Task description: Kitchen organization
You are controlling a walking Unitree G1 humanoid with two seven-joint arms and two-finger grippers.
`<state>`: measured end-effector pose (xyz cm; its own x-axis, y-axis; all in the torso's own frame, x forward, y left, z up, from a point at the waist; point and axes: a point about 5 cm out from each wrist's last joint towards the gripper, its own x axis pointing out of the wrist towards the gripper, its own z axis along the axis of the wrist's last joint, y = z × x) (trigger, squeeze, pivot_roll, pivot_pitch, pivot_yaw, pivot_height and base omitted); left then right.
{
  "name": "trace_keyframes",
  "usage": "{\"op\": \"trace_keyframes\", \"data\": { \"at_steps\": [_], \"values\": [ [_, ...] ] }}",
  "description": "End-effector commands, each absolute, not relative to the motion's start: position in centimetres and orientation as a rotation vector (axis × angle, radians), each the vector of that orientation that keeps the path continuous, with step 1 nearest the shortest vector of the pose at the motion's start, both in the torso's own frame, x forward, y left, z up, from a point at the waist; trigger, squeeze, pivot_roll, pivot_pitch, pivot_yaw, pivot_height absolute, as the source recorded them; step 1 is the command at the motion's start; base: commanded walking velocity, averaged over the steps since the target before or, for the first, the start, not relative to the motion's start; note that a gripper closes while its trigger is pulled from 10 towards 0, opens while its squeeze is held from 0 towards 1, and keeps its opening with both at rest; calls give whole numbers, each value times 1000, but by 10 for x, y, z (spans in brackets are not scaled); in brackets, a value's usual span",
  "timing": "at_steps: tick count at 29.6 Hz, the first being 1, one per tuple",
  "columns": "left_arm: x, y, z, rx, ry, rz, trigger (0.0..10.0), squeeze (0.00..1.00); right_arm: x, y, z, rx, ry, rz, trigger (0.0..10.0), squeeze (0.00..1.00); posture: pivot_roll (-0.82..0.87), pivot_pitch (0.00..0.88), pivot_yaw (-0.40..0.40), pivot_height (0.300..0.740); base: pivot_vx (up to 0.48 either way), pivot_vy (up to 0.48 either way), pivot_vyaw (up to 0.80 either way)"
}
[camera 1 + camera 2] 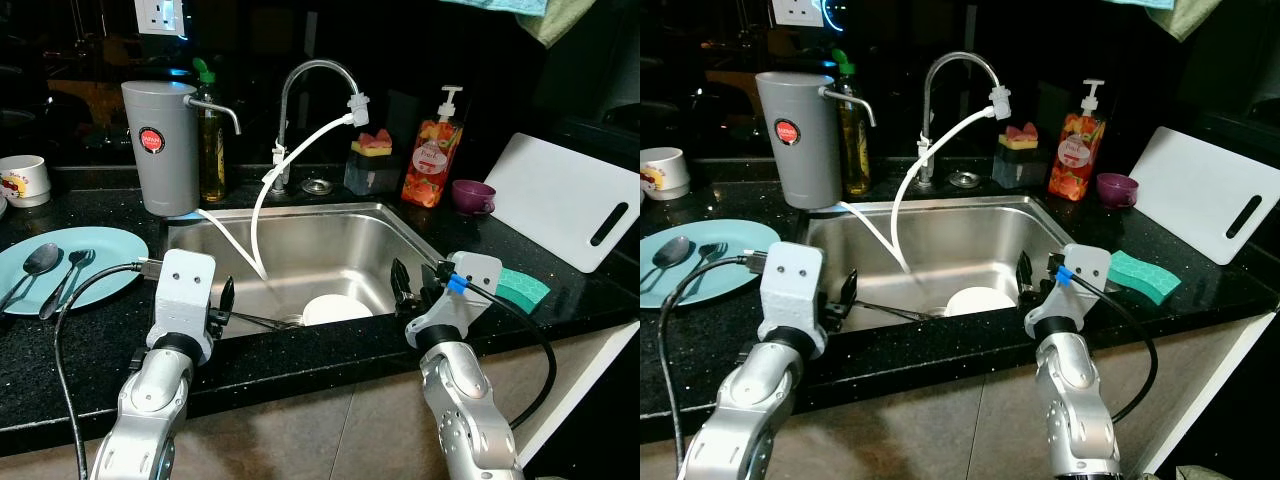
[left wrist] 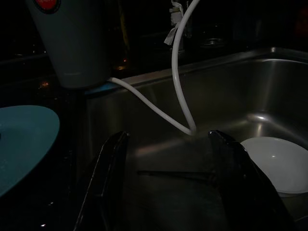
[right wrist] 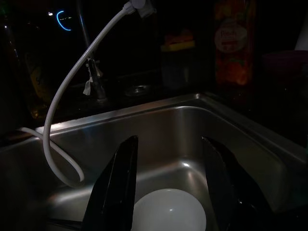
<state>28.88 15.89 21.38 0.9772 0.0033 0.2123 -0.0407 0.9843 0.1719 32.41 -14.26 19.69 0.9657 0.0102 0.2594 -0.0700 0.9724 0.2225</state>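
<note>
We see both end effectors, left (image 1: pixel 226 303) and right (image 1: pixel 412 285), spread open at the lower frame above the stainless steel sink (image 1: pixel 340 235) holding a white round bowl (image 1: pixel 335 308).

We see a black speckled counter (image 1: pixel 90 330) running across the room, with a stainless steel sink (image 1: pixel 340 245) sunk into it and a curved chrome tap (image 1: pixel 305 90) at its back edge. Behind it the wall is dark and glossy, carrying a white wall socket (image 1: pixel 158 14), while tan cabinet fronts (image 1: pixel 330 430) show under the counter's edge. The light is dim, brightest on the steel.
</note>
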Motion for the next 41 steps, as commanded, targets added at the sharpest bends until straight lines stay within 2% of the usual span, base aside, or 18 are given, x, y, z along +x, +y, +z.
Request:
{"op": "trace_keyframes", "data": {
  "at_steps": [1,41],
  "values": [
    [289,157,213,176,-212,20,10000,0,325,-144,196,225,-247,40,10000,0,200,29,-128,740,0,0,0],
    [289,157,215,178,-218,21,10000,0,325,-143,195,232,-247,37,10000,0,203,34,-123,740,0,0,0]
  ]
}}
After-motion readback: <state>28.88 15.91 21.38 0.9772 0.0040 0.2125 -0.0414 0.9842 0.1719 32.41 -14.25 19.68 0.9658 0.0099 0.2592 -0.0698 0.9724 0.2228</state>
